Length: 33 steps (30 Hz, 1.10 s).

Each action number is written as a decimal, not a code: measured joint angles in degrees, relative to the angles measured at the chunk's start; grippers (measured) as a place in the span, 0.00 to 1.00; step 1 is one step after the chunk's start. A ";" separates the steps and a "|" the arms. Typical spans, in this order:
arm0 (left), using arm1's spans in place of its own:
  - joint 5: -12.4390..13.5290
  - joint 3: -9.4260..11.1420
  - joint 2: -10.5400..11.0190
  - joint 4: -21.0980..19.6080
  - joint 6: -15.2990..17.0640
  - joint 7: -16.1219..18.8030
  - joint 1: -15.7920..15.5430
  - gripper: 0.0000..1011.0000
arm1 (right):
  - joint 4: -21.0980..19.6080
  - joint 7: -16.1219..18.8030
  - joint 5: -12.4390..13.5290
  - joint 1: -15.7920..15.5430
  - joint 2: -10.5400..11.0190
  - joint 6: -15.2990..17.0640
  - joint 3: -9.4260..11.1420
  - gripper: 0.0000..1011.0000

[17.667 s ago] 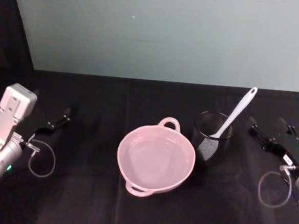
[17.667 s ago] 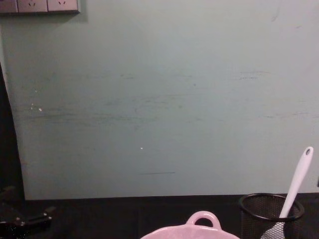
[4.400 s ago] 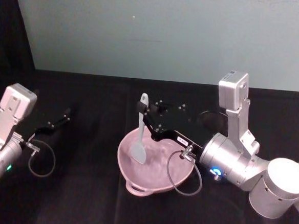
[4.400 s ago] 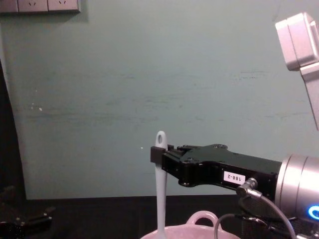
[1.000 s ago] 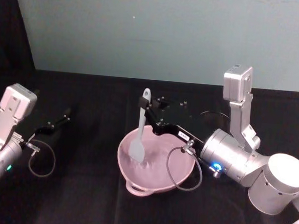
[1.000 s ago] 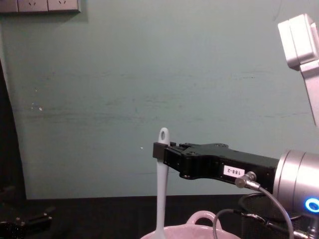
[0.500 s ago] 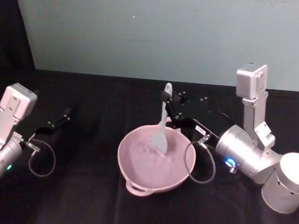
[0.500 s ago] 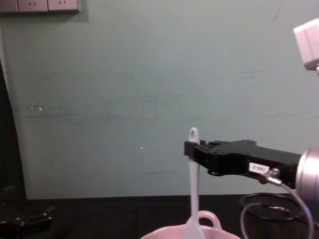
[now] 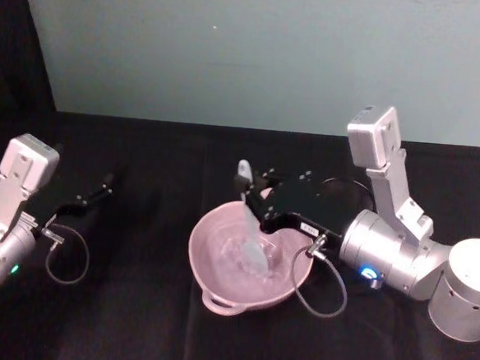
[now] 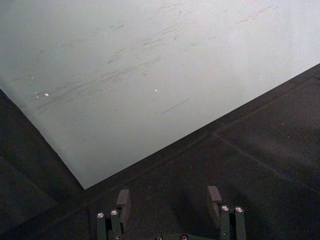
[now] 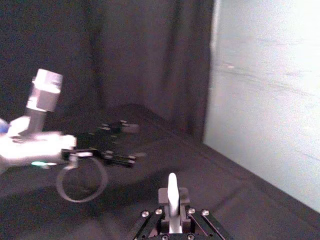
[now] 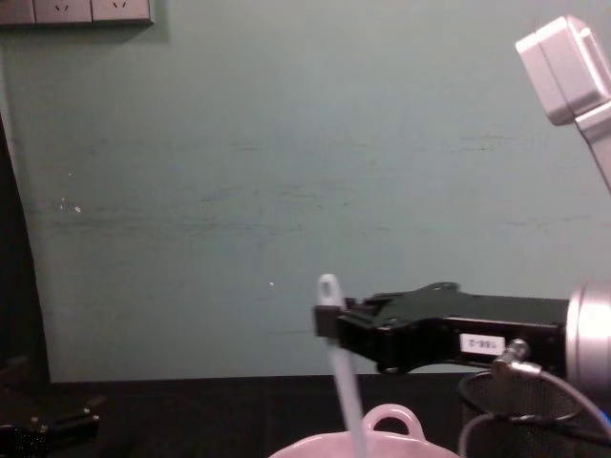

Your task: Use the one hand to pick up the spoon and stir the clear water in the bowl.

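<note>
The pale pink bowl (image 9: 206,227) sits mid-table with rippled clear water in it; its loop handle and rim (image 12: 392,421) show low in the chest view. My right gripper (image 9: 248,190) reaches over the bowl's far rim, shut on the white spoon (image 9: 250,228) near the handle's holed end. The spoon leans, its flat head down in the water near the bowl's middle. From the chest, the right gripper (image 12: 329,322) holds the spoon (image 12: 344,382) above the bowl. In the right wrist view the handle (image 11: 172,194) stands between the fingers. My left gripper (image 9: 97,193) rests open at the far left.
The black wire-mesh cup (image 12: 520,412) stands right of the bowl, partly behind my right arm. A cable loop (image 9: 319,288) hangs from the right wrist beside the bowl. A pale green wall closes off the back of the black table.
In the last half second the right gripper swung the spoon left from near the bowl's middle. The spoon went from upright to leaning, and the water now ripples.
</note>
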 joint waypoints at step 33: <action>0.00 0.00 0.00 0.00 0.00 0.00 0.00 0.99 | -2.84 1.86 12.45 9.43 3.99 3.29 4.25 0.12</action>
